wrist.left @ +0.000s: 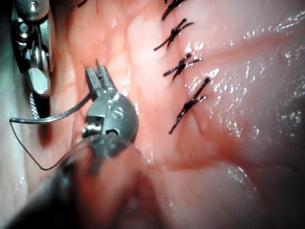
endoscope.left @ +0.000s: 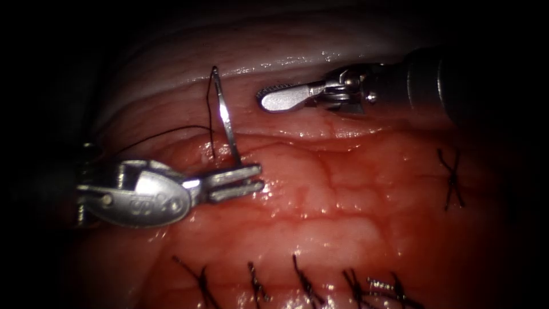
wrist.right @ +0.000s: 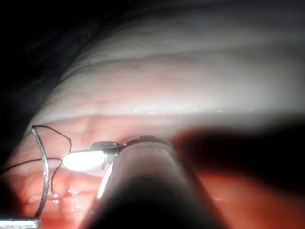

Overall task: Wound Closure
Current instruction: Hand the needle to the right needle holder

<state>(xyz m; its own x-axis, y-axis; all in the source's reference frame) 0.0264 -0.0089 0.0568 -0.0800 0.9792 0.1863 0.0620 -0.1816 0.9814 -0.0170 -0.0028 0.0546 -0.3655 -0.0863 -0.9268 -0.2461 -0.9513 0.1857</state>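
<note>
Near stitches: a row of dark knotted thread stitches (endoscope.left: 303,283) sits along the near edge of the glistening pink-red pork tissue (endoscope.left: 354,194); one more crossed stitch (endoscope.left: 452,178) lies far right.
My left tool: my silver left needle driver (endoscope.left: 235,182) comes in from the left, jaws clamped on the curved steel needle (endoscope.left: 224,117) at its lower end.
Needle place: held up clear of the tissue, left of centre, just beside my jaws; I judge it is not in the tissue.
Needle axis: long axis runs near to far, almost upright in the endoscope view; the free end points far, towards the pale rim.
Thread: thin black suture thread (endoscope.left: 166,134) hangs from the needle's far end, drops beside the shaft and trails off left.
My right tool: my silver right needle driver (endoscope.left: 280,98) hovers further back and to the right, near the needle's far end but apart from it; jaws look open, holding nothing.
Step, my guess: needle is being presented between bites.
Next move needs: a firm grip on the needle's body, with the curve squared to the tissue, and slack thread kept clear of both jaws.
</note>
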